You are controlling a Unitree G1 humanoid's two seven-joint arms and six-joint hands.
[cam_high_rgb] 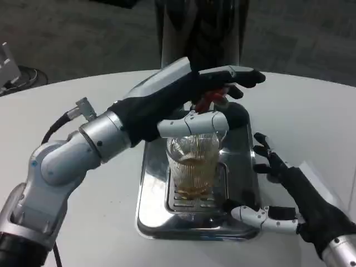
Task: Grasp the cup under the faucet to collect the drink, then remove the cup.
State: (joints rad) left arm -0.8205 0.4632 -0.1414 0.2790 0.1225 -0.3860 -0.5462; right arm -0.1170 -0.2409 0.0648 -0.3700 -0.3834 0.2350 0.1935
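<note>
Ribbed clear glass cup, part-filled with amber drink, is standing upright on the steel drip tray under the red-handled faucet. Left hand is above it, at the red handle. Right hand, nearer the table's front edge, is waiting beside it, fingers released.

white table bears a steel tray (seemingly flat).
</note>
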